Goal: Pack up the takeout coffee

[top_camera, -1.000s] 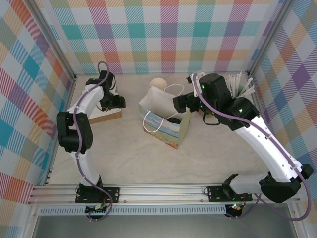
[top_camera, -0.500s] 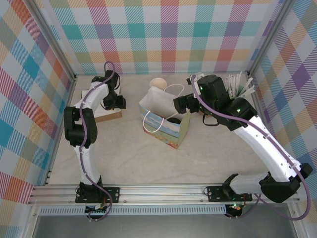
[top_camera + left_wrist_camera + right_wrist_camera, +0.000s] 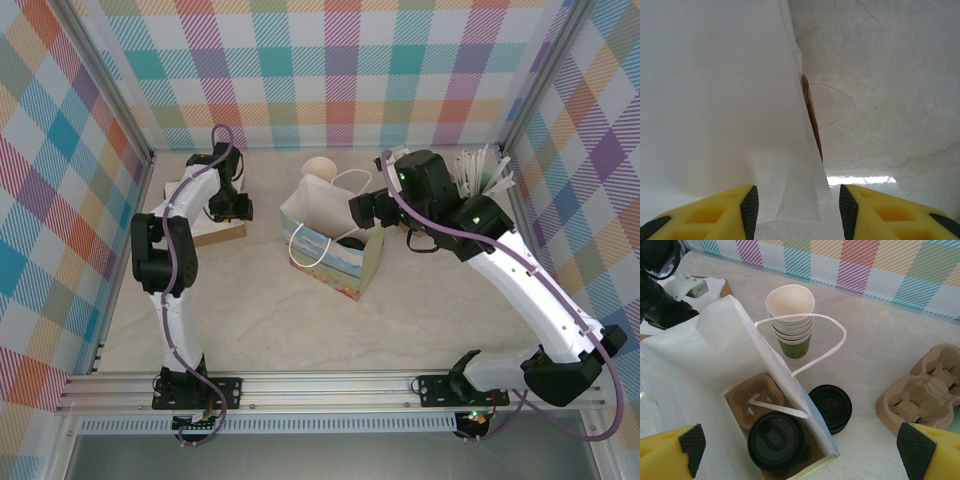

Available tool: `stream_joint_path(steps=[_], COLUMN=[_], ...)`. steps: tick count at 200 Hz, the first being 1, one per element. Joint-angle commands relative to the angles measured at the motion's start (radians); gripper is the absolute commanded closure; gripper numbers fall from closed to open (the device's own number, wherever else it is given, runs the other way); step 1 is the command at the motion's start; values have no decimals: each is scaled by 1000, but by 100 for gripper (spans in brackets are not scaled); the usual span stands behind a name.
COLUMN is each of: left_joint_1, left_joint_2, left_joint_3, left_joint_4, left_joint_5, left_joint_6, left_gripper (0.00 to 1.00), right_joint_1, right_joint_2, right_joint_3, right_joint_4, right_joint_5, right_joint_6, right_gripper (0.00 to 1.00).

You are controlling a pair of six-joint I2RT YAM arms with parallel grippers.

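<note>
The takeout coffee [image 3: 776, 441], a cup under a round black lid, sits in a brown pulp carrier [image 3: 754, 397] at the bottom of the open white paper bag [image 3: 705, 350]. In the top view the bag [image 3: 318, 215] stands mid-table, the lid a dark patch [image 3: 350, 243] inside. My right gripper [image 3: 802, 450] hangs wide open above the bag's mouth, holding nothing; from above it [image 3: 362, 208] is at the bag's right rim. My left gripper [image 3: 238, 207] is far left, over white napkins [image 3: 715, 100]. Its jaws [image 3: 799, 210] stand partly apart on either side of a raised napkin fold.
A stack of black lids [image 3: 830, 408] lies on the table just right of the bag. Behind the bag stands a stack of cream-rimmed cups [image 3: 790, 315]. Stacked pulp carriers [image 3: 925, 385] sit to the right, and a cup of white sticks [image 3: 485, 170] at back right. A brown box [image 3: 215, 236] holds the napkins.
The left arm has shifted slightly toward the back and its jaws have narrowed over the napkins. The right arm has barely moved and stays wide open.
</note>
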Motion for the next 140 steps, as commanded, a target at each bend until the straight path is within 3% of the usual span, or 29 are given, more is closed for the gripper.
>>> stream_joint_path(steps=[1,97,140], left_joint_1=[-5,-5,-5], left_joint_2=[19,5,-19], left_joint_3=[23,24,30], left_joint_4=[-44,-43,-43], left_joint_5=[-22,-33,-36], left_joint_6=[24,27,26], left_gripper=[53,67,65], right_joint_1=[-4,-5,-6], right_joint_2=[3,14,19], right_joint_3=[1,0,1], right_joint_4=[27,25,20], right_joint_5=[13,8,4], right_joint_6=[-1,4,5], right_gripper=[0,0,0])
